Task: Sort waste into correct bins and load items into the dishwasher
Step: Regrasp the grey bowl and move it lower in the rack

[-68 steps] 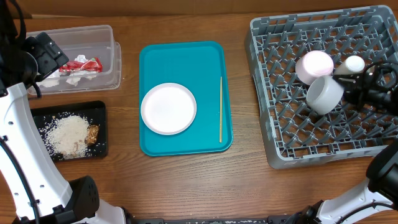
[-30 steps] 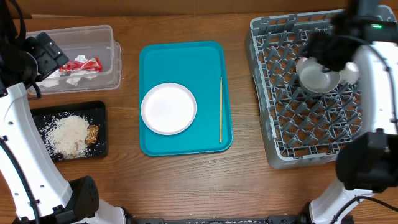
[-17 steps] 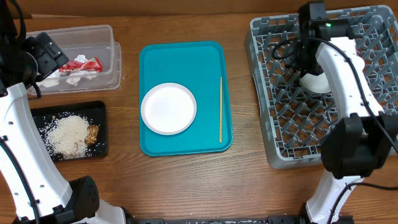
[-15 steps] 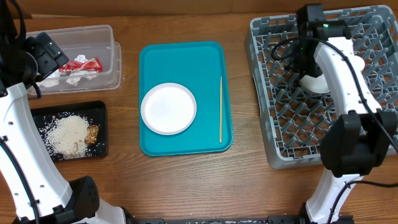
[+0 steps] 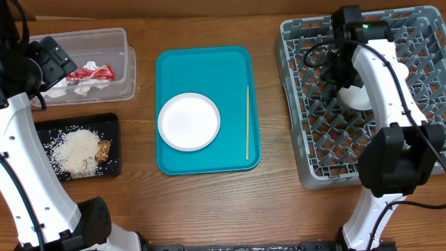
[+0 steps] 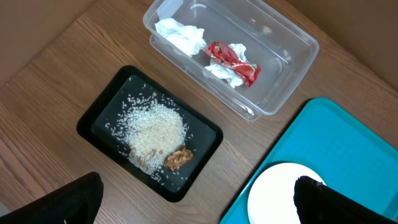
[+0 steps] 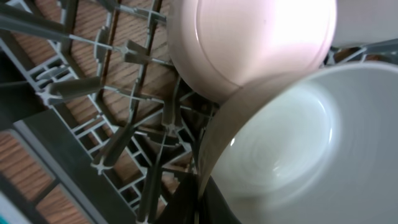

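Evidently the small white cup [image 7: 280, 149] leans on a pale bowl [image 7: 249, 37] among the pegs of the dish rack [image 5: 306, 139], which prop it, with the right claw [image 5: 340, 70] pressed together at its rim, while the left claw [image 6: 199, 205] hangs spread above the clear tub.

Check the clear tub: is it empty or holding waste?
Holding waste: a red-and-white wrapper and a crumpled white napkin lie inside the clear tub.
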Available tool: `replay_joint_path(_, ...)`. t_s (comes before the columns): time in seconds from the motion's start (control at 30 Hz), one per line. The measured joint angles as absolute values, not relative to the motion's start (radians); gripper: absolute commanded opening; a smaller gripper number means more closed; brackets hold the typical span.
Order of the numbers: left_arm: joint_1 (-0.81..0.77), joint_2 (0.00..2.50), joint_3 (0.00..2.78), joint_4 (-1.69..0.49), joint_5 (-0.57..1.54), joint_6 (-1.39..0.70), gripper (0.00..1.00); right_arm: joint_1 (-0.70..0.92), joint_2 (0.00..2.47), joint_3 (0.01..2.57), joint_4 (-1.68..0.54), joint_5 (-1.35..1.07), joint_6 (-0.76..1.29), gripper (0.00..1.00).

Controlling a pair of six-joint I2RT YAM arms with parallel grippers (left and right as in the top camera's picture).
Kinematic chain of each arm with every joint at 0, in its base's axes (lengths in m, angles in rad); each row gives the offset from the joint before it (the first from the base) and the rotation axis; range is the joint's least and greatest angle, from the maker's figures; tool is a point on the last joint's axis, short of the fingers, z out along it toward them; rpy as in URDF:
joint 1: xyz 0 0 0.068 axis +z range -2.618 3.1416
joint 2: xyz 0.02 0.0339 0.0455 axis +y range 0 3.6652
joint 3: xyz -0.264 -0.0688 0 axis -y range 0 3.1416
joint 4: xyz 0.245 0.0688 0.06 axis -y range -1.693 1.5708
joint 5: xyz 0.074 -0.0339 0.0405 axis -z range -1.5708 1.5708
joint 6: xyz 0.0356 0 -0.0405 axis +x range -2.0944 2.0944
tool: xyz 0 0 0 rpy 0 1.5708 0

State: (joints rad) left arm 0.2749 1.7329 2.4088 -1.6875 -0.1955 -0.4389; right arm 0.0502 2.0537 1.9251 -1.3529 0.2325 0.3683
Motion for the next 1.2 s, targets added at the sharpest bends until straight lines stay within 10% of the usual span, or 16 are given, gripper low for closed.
replay_joint_path(0.33, 0.275, 1.733, 2.409, -1.687, -0.196, -0.439, 1.00, -0.034, 1.983, 1.969, -1.436, 0.052, 0.384, 0.04)
replay_joint_path(0.8, 0.275, 1.733, 2.409, -1.687, -0.196, -0.439, 1.00, -0.473, 1.936, 1.899, -1.631, -1.033, -0.146, 0.04)
replay_joint_path(1.2, 0.275, 1.733, 2.409, -1.687, -0.196, -0.439, 1.00, -0.521, 1.933, 1.552, -1.324, -1.309, -0.283, 0.04)
